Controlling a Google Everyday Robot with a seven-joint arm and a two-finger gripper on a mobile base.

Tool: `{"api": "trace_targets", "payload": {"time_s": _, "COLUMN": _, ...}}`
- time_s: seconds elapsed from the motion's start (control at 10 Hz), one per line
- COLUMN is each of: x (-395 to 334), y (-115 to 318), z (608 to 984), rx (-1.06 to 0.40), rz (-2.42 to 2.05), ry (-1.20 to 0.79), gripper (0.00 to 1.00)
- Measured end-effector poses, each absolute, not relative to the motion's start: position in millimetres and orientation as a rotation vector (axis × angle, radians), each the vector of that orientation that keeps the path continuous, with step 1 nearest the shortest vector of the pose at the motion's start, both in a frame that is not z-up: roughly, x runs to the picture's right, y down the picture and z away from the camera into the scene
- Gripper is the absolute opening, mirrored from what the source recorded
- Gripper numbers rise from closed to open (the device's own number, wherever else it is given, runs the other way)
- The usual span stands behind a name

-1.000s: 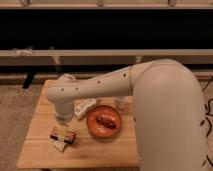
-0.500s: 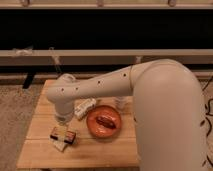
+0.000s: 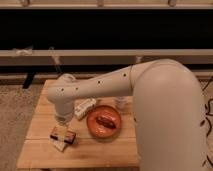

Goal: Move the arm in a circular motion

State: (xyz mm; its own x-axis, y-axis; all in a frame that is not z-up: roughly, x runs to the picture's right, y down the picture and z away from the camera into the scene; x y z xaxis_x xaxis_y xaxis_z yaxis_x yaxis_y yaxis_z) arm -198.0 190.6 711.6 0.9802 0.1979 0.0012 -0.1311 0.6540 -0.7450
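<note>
Nothing had moved since a moment before; the arm [image 3: 150,100] stayed where it was. It was big, fat and smooth, cream-white, made of round tubes with a row of small dark holes. It came in from the right and bent down at its far end over the left part of a table [image 3: 90,152].

The gripper [image 3: 63,120] was at that low end, pointing down. I could not tell if it was open or shut, or if it held anything.

Right under the gripper lay small blocks [image 3: 62,135], brown and white. Just right of the gripper lay a white packet [image 3: 85,107], tilted and partly hidden by the arm. Its writing was too small to read. Further right sat a round orange plate [image 3: 91,128] with a brown thing [image 3: 106,121] in it. Behind the plate stood a small pale cup [image 3: 120,104], its top hidden by the arm.

The table was light wood planks. A speckled rug [image 3: 15,115] lay to the left. Far behind ran a long pale rail [image 3: 100,52].
</note>
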Motion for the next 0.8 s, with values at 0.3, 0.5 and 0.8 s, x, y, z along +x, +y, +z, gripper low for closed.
{"api": "trace_targets", "payload": {"time_s": 0.3, "x": -197.2, "y": 194.3, "z": 701.6, "rx": -0.834, "rz": 0.185, "ry": -0.109, "gripper": 0.8}}
{"api": "trace_targets", "payload": {"time_s": 0.5, "x": -193.6, "y": 207.0, "z": 679.2, "rx": -0.828, "rz": 0.195, "ry": -0.133, "gripper": 0.8}}
{"api": "trace_targets", "payload": {"time_s": 0.8, "x": -144.0, "y": 234.9, "z": 644.1, "rx": -0.824, "rz": 0.241, "ry": -0.138, "gripper": 0.8}}
